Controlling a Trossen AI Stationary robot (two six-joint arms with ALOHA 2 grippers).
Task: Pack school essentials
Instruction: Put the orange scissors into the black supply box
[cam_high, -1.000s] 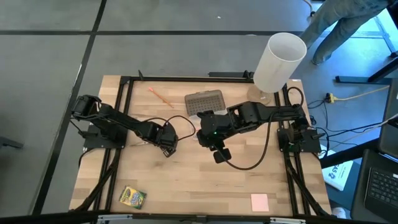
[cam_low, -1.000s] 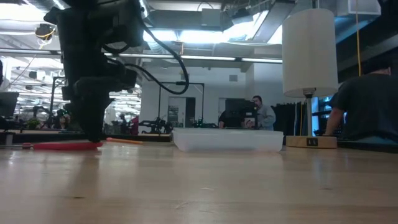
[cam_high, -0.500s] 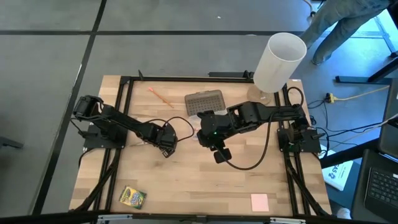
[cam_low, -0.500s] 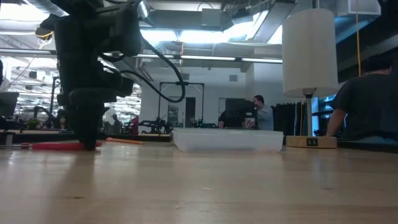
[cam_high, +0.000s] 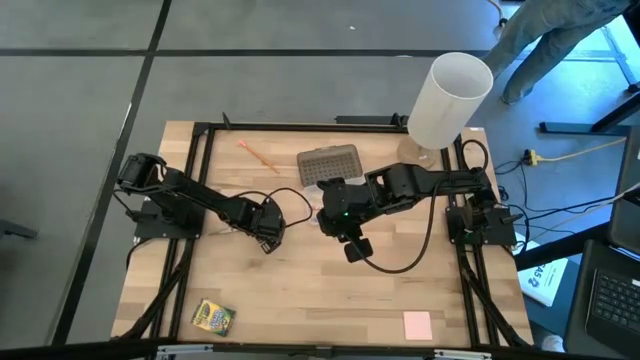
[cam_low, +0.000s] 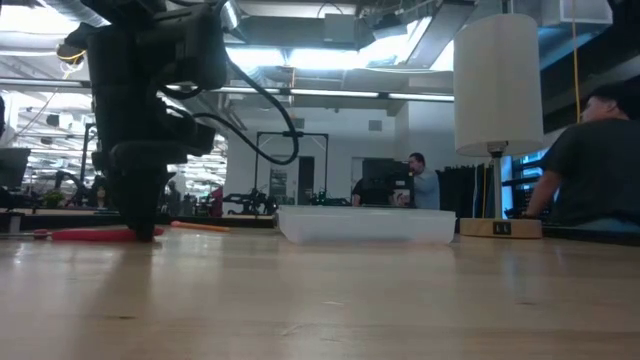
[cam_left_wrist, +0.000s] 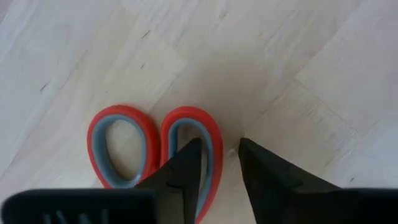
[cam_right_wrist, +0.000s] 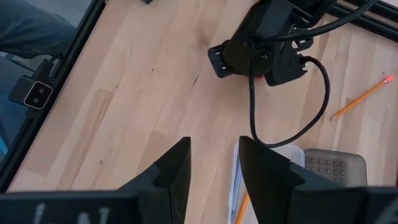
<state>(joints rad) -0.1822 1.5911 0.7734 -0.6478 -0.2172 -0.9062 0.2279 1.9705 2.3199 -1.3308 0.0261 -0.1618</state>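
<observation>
My left jaws (cam_left_wrist: 219, 163) are down on the counter (cam_high: 300, 290) at about 9 o'clock from its centre, parted only narrowly, with one finger (cam_left_wrist: 183, 171) lying over the rim of the nearer handle loop of the red-handled scissors (cam_left_wrist: 152, 146) and the other just outside that loop on bare wood; nothing is pinched yet. I judge the scissors to be light and stiff, flat against the wood, with smooth plastic loops that could slip or pivot if I nip only one edge, so the place to take hold is across the loop rim or the neck where the two loops meet, pressing down first since there is little to get under. My right jaws (cam_right_wrist: 214, 168) hover near the counter's middle, modestly parted and empty. Just beside them, toward 12 o'clock, sits the clear case with its grey dotted lid (cam_high: 330, 163), and an orange pencil (cam_high: 258, 154) lies toward 11 o'clock, thin and prone to roll. The crayon box (cam_high: 213, 316) rests at 7 o'clock and the pink pad (cam_high: 417, 324) at 5 o'clock, both light and flat. The tall white cylinder (cam_high: 448, 98) stands at 1 o'clock. The crayon box carries print too small to read, and I can make out no other writing
</observation>
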